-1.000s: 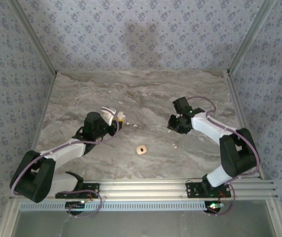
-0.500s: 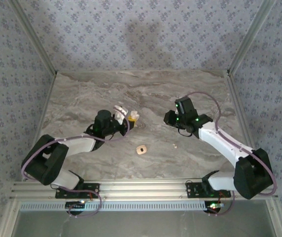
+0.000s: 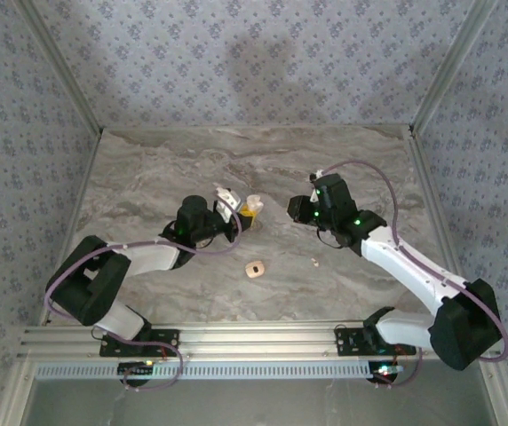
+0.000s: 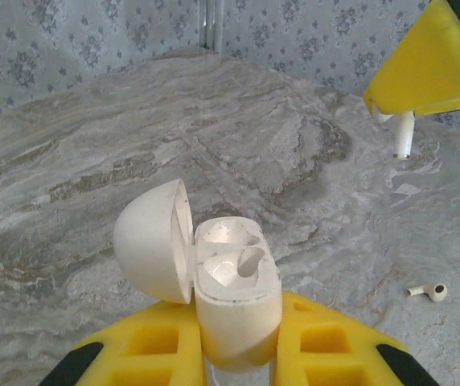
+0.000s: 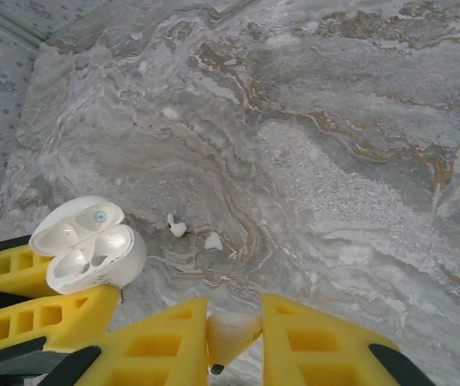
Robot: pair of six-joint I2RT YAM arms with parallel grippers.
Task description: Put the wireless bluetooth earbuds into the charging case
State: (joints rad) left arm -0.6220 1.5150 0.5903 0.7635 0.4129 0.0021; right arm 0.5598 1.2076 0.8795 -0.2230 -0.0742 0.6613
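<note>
The left gripper (image 4: 238, 342) pinches the base of the charging case (image 4: 232, 277) between narrow jaws, with the lid (image 4: 154, 240) swung open, over the middle of the tabletop (image 3: 147, 177). The right gripper (image 5: 234, 310), close beside it toward the right edge, clamps one earbud (image 5: 230, 334) between narrow jaws. A second earbud (image 4: 429, 291) lies on the tabletop, nearer the near edge and right of centre.

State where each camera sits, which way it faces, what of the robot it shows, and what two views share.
Top external: above and behind the bases, looking down on the marble table; left arm, right arm show.
Left wrist: on that arm, looking forward over the left end effector, shut on the open charging case.
Right wrist: on its arm, looking down past the right end effector, gripping an earbud.
Shared: both wrist views show the charging case.
</note>
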